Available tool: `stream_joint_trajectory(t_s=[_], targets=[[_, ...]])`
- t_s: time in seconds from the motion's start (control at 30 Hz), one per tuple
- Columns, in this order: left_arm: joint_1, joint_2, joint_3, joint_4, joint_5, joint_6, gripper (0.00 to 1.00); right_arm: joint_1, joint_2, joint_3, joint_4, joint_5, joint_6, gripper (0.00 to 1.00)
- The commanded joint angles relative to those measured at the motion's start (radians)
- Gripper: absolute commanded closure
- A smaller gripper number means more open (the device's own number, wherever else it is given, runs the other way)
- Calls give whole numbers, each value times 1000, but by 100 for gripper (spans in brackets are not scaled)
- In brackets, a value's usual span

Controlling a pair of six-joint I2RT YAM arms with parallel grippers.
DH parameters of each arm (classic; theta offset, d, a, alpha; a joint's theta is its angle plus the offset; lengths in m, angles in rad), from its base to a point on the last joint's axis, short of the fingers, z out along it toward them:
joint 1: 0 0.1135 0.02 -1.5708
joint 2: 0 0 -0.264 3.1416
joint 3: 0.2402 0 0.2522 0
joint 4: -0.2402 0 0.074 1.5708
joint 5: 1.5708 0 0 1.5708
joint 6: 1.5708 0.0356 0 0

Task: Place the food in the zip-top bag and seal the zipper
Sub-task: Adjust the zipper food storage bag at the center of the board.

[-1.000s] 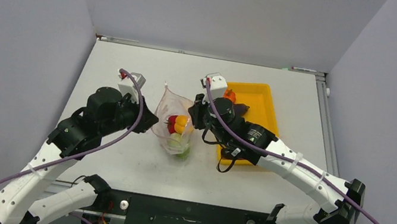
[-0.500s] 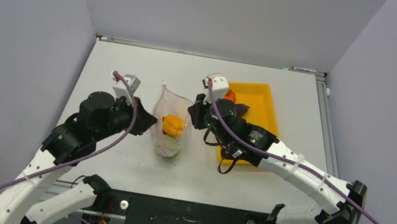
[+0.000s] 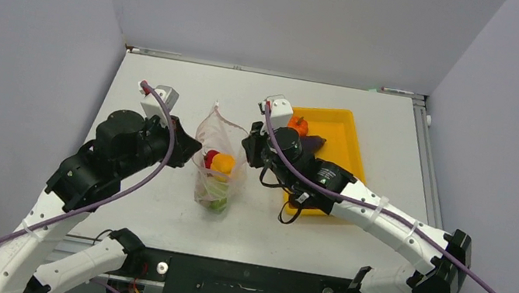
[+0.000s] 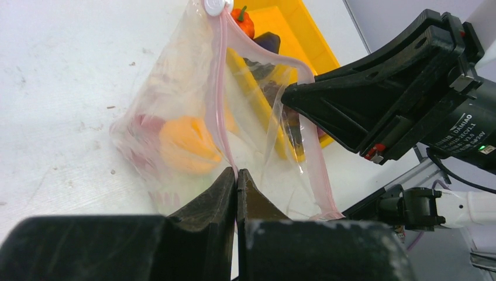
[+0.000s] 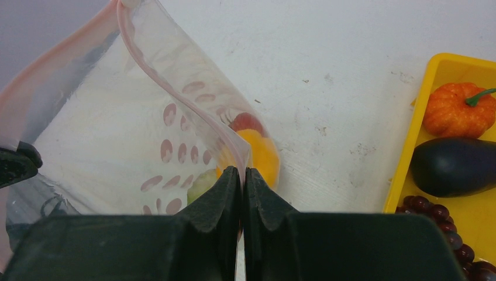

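The clear zip-top bag (image 3: 216,165) is held up between my two grippers at mid-table, its mouth open. My left gripper (image 4: 236,172) is shut on one side of the pink zipper (image 4: 220,88). My right gripper (image 5: 241,171) is shut on the opposite side of the zipper (image 5: 175,96). Inside the bag lie pieces of food: an orange piece (image 5: 264,153), a red one (image 5: 245,123) and a green one (image 5: 202,184). More food sits in the yellow tray (image 3: 339,128): an orange pumpkin (image 5: 456,108), a dark eggplant (image 5: 453,165) and a grape cluster (image 5: 438,216).
A white slider tab (image 4: 214,7) sits at the far end of the zipper. The yellow tray (image 5: 409,146) stands just right of my right gripper (image 3: 246,152). Grey walls close in the table on three sides.
My left arm has risen a little and the bag has stayed at mid-table. The food inside lies about where it did in the bag. Both grips hold.
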Motion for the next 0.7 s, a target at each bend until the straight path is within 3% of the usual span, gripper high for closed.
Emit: stream_joint_trajectory(t_s=[0.0,0.53,0.67], targets=[[6,16,93,15,-56,50,100,8,22,74,62,4,-9,95],[11,108,240,-88,-263,170,100,-20,170,163,147,-87,-9,95],[13,126,211,-76,-240,176,100,-64,184,119,176,-128,19,95]])
